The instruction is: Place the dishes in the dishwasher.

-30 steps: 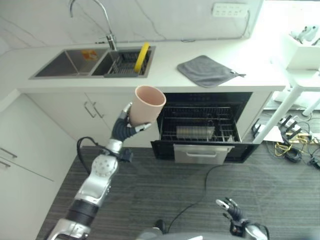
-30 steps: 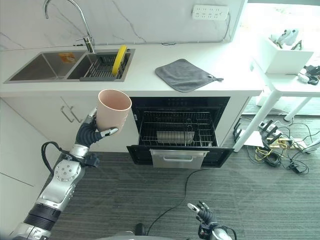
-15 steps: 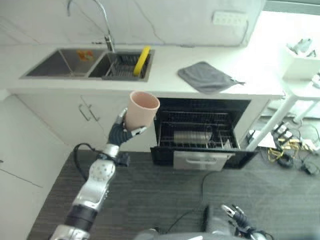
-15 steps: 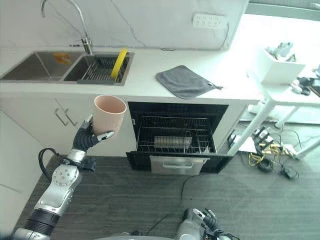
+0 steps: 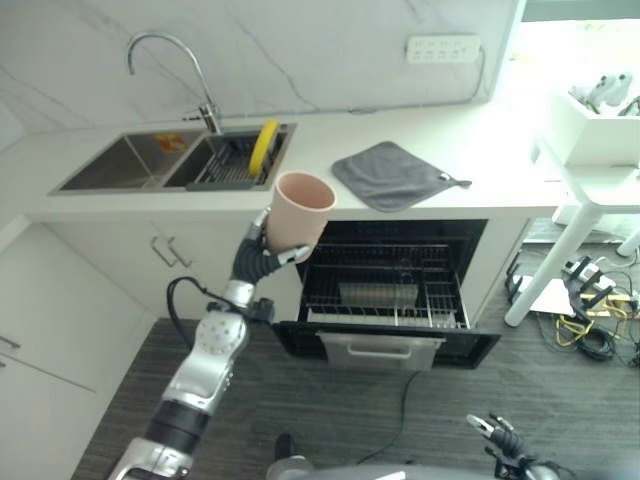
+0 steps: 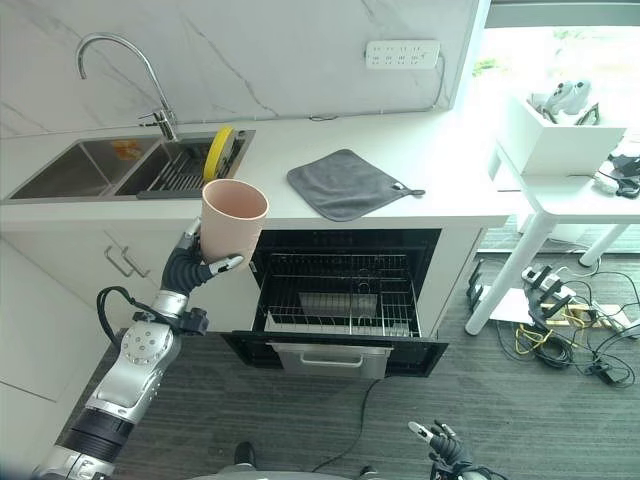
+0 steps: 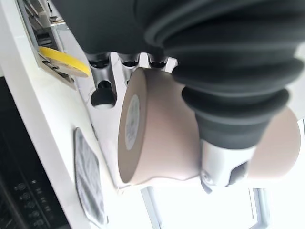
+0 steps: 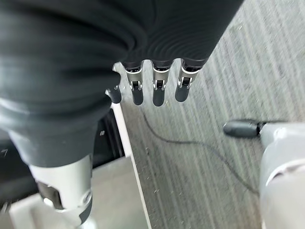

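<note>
- My left hand (image 5: 262, 262) fingers clamped round tall pink plastic cup (image 5: 299, 210), upright, mouth up.
- Open dishwasher's wire rack (image 5: 385, 290) lies right of it and lower.
- Right hand (image 8: 157, 90) fingers relaxed, farther off.

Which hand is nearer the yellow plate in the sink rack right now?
Left. The left hand, gripping the pink cup, is raised in front of the counter just below the yellow plate. The right hand hangs low over the floor, far from it.

Left hand (image 5: 262, 262) raised, fingers curled; right hand (image 6: 440, 441) low, fingers relaxed.
</note>
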